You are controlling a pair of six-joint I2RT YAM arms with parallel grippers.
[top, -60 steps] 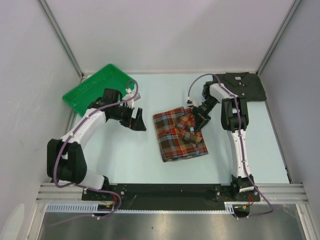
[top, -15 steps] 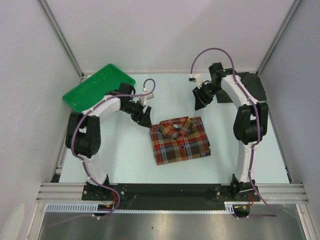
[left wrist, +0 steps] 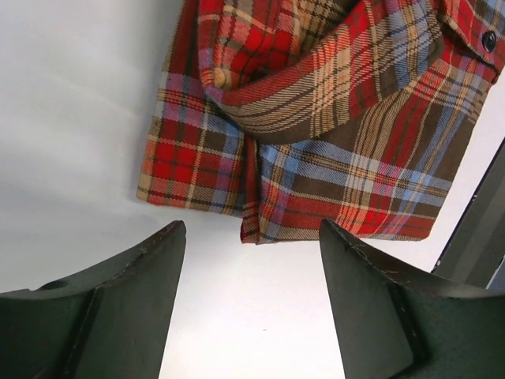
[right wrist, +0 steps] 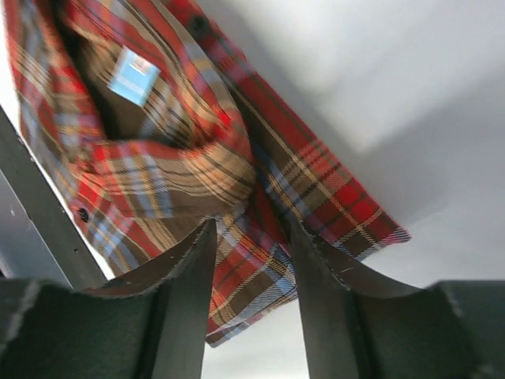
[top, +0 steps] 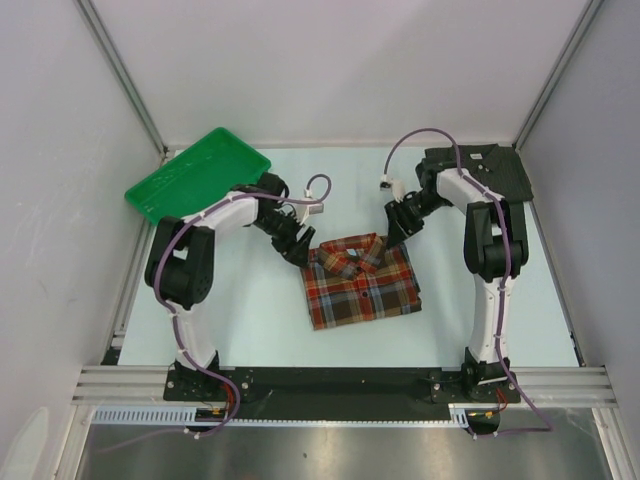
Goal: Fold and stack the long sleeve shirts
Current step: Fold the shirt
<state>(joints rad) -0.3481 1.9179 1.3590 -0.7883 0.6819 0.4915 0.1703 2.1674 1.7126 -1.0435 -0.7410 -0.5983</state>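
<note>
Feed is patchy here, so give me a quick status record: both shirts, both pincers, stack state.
plaid shirt: folded, flat at table centre
grey shirt: far right corner, partly behind the right arm
left pincer: open, at the plaid shirt's far left corner
right pincer: open, at its far right corner
stack: not yet made; shirts lie apart
green tray: far left

I see the folded red, brown and light blue plaid cloth shirt (top: 360, 282) mid-table, left gripper (top: 297, 249) at its ten o'clock, right gripper (top: 398, 233) at one.
</note>
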